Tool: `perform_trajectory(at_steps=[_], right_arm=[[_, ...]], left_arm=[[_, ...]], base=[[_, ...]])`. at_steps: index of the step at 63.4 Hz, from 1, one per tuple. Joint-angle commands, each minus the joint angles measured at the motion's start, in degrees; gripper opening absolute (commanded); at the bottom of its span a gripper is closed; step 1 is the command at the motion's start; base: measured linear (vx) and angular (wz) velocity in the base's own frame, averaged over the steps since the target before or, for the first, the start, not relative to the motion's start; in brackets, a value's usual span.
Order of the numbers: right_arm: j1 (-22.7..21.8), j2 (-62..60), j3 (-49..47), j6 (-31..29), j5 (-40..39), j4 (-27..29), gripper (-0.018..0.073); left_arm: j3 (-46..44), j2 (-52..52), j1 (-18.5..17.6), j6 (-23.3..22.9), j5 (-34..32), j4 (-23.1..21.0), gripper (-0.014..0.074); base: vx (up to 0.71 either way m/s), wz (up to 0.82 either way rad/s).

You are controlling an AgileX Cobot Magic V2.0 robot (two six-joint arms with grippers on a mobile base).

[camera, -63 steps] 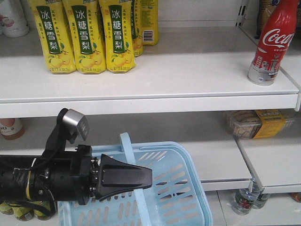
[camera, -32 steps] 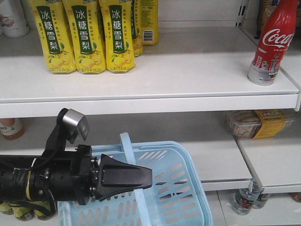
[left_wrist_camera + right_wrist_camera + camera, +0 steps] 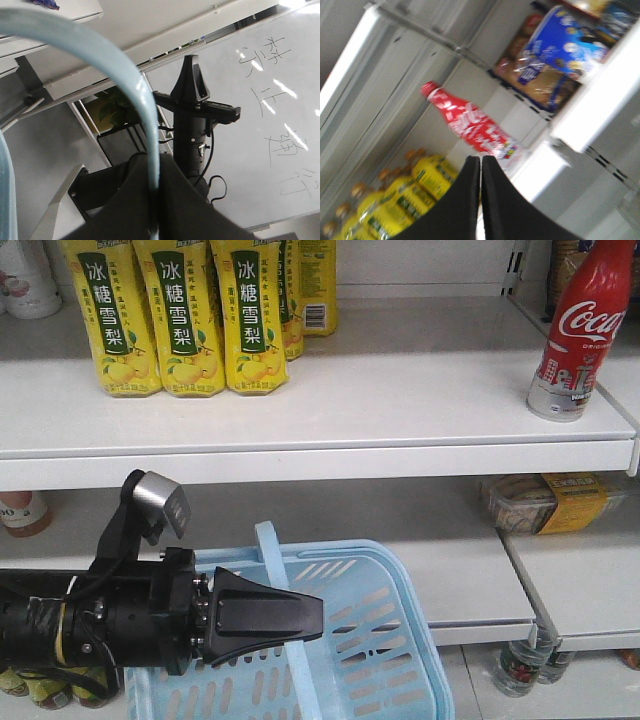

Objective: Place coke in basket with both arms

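you're looking at one coke [image 3: 575,335], one basket [image 3: 390,640], and three yellow bottles [image 3: 185,320] up front with two more behind. coke is standing upright at the far right of the upper shelf [image 3: 400,400], well apart from both grippers. left gripper [image 3: 300,618] is clamping the hoop handle [image 3: 275,560], jaws narrow around it, basket sitting below that shelf. right gripper [image 3: 481,165] is showing jaws pressed together on nothing, coke ahead of its tips, not touching.
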Motion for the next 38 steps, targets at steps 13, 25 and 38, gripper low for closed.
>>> perform_trajectory(at_steps=[13,25,38], right_arm=[[-0.14,0.38,-20.12,15.68,7.03,-42.41,0.0257],[-0.14,4.69,-23.07,21.12,5.63,-52.83,0.0580],[-0.14,12.43,-26.85,21.12,2.71,-59.82,0.0651]], left_arm=[[-1.42,-1.77,-0.43,-0.05,-12.56,-4.44,-0.0006],[-1.42,-1.77,-0.43,-0.05,-12.56,-4.44,-0.0006],[-1.42,-1.77,-0.43,-0.05,-12.56,-4.44,-0.0006]], base=[[0.00,0.00],[0.00,0.00],[0.00,0.00]])
